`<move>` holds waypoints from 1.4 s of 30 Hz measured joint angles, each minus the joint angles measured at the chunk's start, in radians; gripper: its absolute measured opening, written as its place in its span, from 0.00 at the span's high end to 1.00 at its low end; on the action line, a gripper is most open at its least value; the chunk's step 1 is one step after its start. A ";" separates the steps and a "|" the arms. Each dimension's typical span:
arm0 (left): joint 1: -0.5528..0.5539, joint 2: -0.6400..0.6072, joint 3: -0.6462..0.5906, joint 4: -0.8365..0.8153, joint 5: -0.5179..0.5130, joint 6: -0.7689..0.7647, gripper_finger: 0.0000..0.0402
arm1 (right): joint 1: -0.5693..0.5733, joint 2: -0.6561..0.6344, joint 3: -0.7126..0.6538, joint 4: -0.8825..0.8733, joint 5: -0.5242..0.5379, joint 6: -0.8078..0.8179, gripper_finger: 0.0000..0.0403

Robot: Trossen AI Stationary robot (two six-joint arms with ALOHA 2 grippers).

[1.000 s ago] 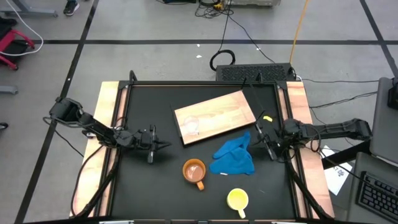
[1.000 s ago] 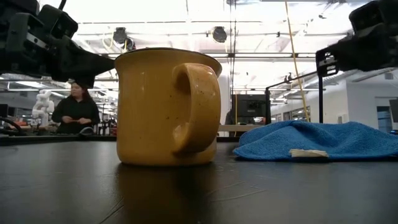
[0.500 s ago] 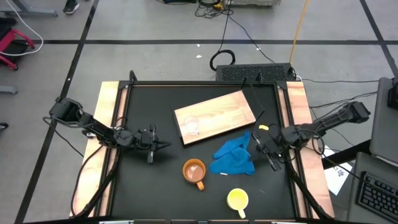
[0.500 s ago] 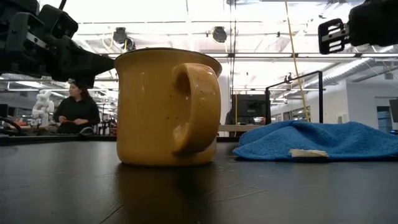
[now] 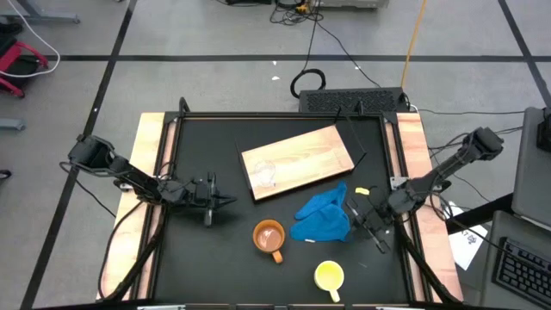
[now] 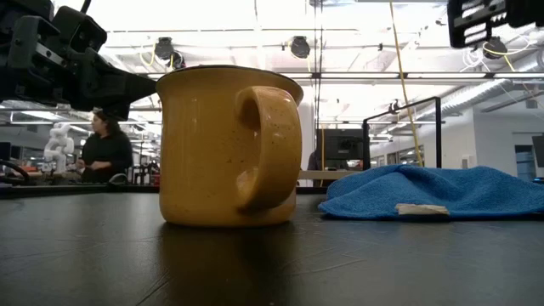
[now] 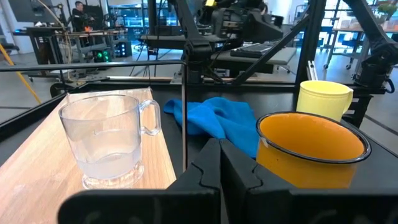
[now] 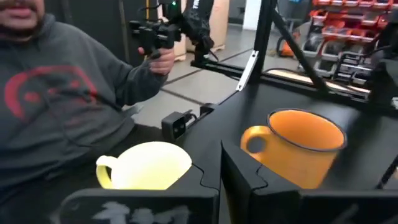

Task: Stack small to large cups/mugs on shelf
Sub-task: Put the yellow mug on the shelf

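Right pincer (image 5: 363, 220) has swung off the desk's right edge toward the front, arm folding up; it now hangs just to the right of the blue cloth (image 5: 323, 219). Half a second ago it sat beside the cloth's right side, farther back. In its wrist view both mugs lie ahead of the fingers; jaws look parted with nothing in them.

Task things, unchanged:
- glass cup (image 5: 263, 174) already on the shelf (image 5: 310, 151), at its left end
- orange mug (image 5: 269, 235) on the desk just in front of the shelf, handle toward the front
- yellow mug near the front edge, well apart from the shelf

Left pincer (image 5: 220, 201) hasn't moved: parked left of the orange mug, fingers together, empty.

My read: the right arm is lining up on a mug, likely yellow as the next size up. Stack not started beyond the glass. Cloth sits between the yellow mug and the shelf, so snag risk on the carry.

A person (image 8: 56, 99) stands close to the desk in the right wrist view.
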 joint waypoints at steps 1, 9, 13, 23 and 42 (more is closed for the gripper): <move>0.000 0.000 0.000 0.000 0.000 0.000 1.00 | 0.014 0.029 0.021 0.000 0.010 0.000 1.00; 0.000 0.000 0.000 0.000 0.000 -0.001 1.00 | 0.109 0.221 0.203 -0.088 0.112 -0.002 1.00; 0.000 0.000 0.000 0.000 0.002 -0.003 1.00 | 0.123 0.271 0.292 -0.231 0.114 0.038 1.00; 0.000 0.000 0.000 0.002 0.041 -0.016 0.99 | 0.122 0.333 0.436 -0.542 0.141 0.108 1.00; 0.000 0.000 0.001 0.028 0.036 -0.019 0.95 | 0.158 0.388 0.443 -0.520 0.152 0.288 0.82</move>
